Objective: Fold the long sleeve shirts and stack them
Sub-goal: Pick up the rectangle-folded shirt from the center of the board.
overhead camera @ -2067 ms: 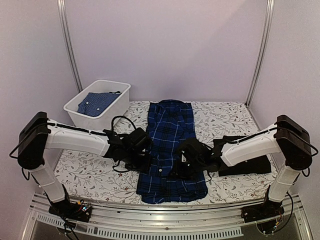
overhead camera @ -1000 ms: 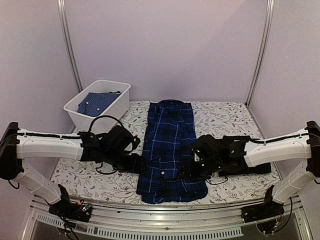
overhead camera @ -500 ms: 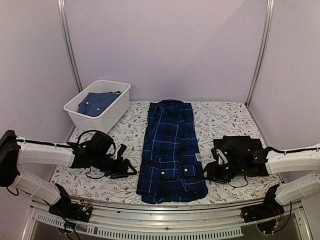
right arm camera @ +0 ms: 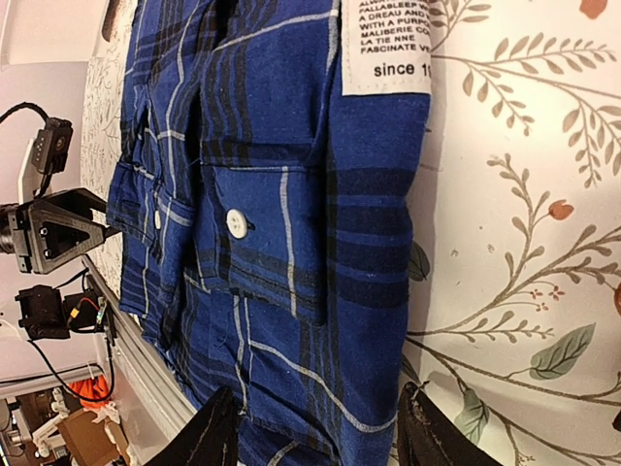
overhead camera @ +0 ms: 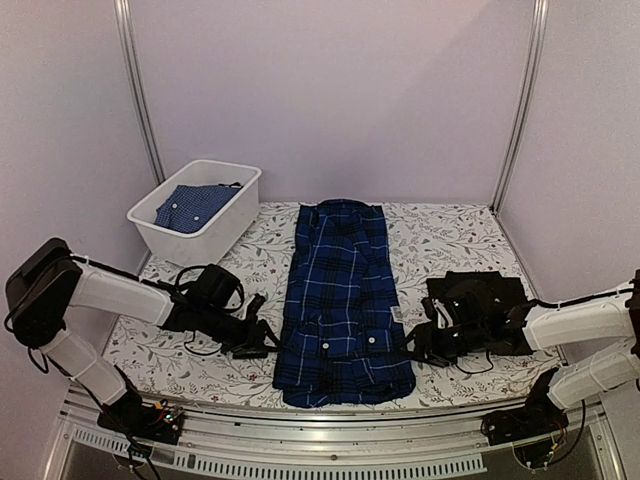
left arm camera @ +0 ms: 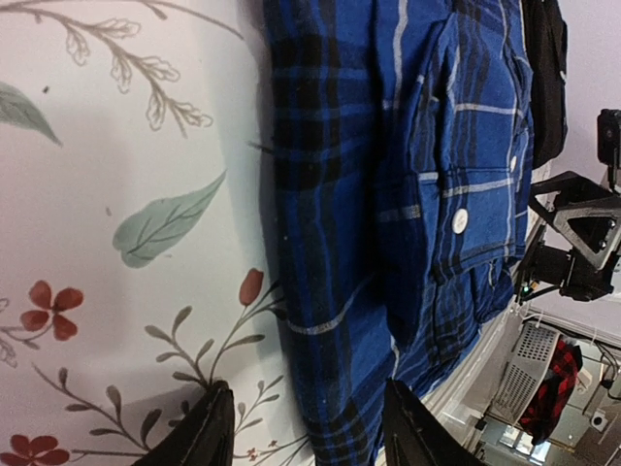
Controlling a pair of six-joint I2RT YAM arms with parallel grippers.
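The plaid long sleeve shirt (overhead camera: 340, 290) lies folded into a long strip down the middle of the table, collar at the far end. My left gripper (overhead camera: 262, 336) sits low at its left edge, open, and in the left wrist view the left gripper (left arm camera: 309, 435) has the plaid hem (left arm camera: 388, 194) in front of it. My right gripper (overhead camera: 413, 345) is open at the right edge, and the right wrist view shows the right gripper (right arm camera: 318, 439) facing the cloth (right arm camera: 252, 194). The black shirt (overhead camera: 495, 295) lies folded at the right, partly under my right arm.
A white bin (overhead camera: 232, 215) at the back left holds a blue checked garment (overhead camera: 192, 205). The metal rail (overhead camera: 330, 430) at the table's front edge runs just below the shirt's hem. A white label (right arm camera: 386, 44) shows on the plaid cloth.
Both arms drew off the plaid shirt to its sides and dropped low to the table. The left gripper has since edged back toward the shirt's left edge.
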